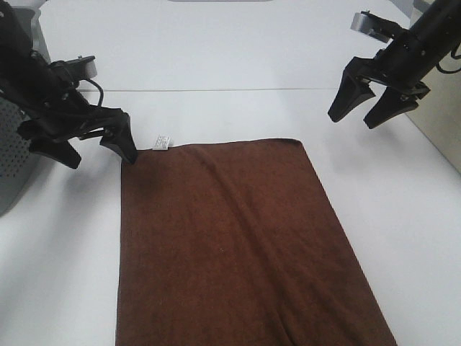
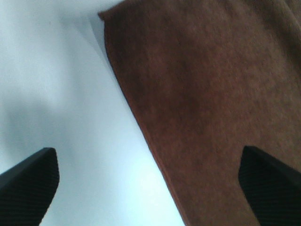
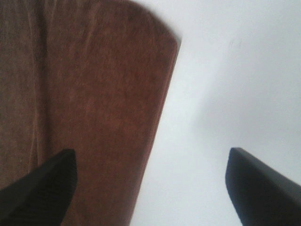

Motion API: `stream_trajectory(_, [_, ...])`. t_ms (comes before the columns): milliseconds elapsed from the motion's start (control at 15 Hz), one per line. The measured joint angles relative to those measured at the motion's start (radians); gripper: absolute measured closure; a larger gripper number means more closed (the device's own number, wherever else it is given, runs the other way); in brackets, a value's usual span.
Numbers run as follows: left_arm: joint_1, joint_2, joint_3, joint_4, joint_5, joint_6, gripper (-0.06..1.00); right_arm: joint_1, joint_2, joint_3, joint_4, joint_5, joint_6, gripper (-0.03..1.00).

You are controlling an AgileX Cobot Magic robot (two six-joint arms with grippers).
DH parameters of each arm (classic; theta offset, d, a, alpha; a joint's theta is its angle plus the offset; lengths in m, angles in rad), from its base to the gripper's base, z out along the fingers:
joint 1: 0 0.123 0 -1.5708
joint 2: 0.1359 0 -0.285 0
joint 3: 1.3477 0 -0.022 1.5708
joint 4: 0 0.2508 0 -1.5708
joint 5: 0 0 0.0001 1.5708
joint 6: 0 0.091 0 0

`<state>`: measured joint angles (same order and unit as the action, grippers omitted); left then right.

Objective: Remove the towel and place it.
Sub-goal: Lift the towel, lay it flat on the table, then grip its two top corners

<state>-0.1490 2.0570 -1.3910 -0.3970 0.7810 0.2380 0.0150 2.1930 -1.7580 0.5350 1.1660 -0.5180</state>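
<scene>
On the white surface point(image 1: 216, 58), seen from the high camera, the dark brown towel point(image 1: 230, 245) lies spread flat, running from mid-picture to the near edge. A small white tag point(image 1: 163, 142) sits at its far left corner. The left hand point(image 1: 101, 160) hangs at that corner, spread wide and holding nothing. One tip is at the towel's edge just beside the tag, but above the cloth, not touching it. A grey perforated basket point(image 1: 14, 166) stands at the far left, behind this arm. The right hand point(image 1: 353, 121) hovers apart from the towel, beyond its far right corner, also spread and empty.

From the left wrist camera, the left hand point(image 2: 148, 155) straddles the towel's point(image 2: 211, 103) side edge, with one finger point(image 2: 270, 186) over cloth and the other over bare surface.

From the right wrist camera, the right hand point(image 3: 150, 155) straddles the opposite edge of the towel point(image 3: 84, 94), near a rounded corner, gripping nothing.
</scene>
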Motion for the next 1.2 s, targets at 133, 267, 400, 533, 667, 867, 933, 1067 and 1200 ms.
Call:
stream_trajectory(133, [0.000, 0.083, -0.086, -0.002, -0.004, 0.000, -0.02, 0.000, 0.068, -0.089, 0.000, -0.001, 0.000, 0.14])
stream_trajectory(267, [0.000, 0.144, -0.145, -0.004, -0.005, 0.002, -0.02, 0.000, 0.131, -0.126, 0.000, -0.002, 0.000, 0.14])
stream_trajectory(400, [0.000, 0.176, -0.165, -0.007, -0.005, 0.002, -0.02, 0.000, 0.165, -0.127, 0.000, -0.021, 0.000, 0.14])
stream_trajectory(533, [0.000, 0.188, -0.165, -0.008, -0.005, 0.002, -0.02, 0.000, 0.172, -0.127, 0.002, -0.060, -0.001, 0.14])
stream_trajectory(667, [0.000, 0.188, -0.165, -0.008, -0.010, 0.002, -0.02, 0.000, 0.179, -0.130, 0.028, -0.102, -0.012, 0.14])
stream_trajectory(867, [0.000, 0.197, -0.165, -0.010, -0.024, 0.002, -0.02, 0.017, 0.227, -0.130, 0.057, -0.117, -0.028, 0.14])
stream_trajectory(933, [0.000, 0.202, -0.168, -0.012, -0.027, 0.002, -0.02, 0.030, 0.241, -0.130, 0.056, -0.127, -0.032, 0.14])
stream_trajectory(1067, [0.000, 0.208, -0.176, -0.018, -0.027, 0.002, -0.02, 0.056, 0.250, -0.130, 0.054, -0.174, -0.042, 0.14])
stream_trajectory(1200, [0.000, 0.209, -0.177, -0.019, -0.026, 0.003, -0.02, 0.064, 0.250, -0.130, 0.049, -0.207, -0.046, 0.14])
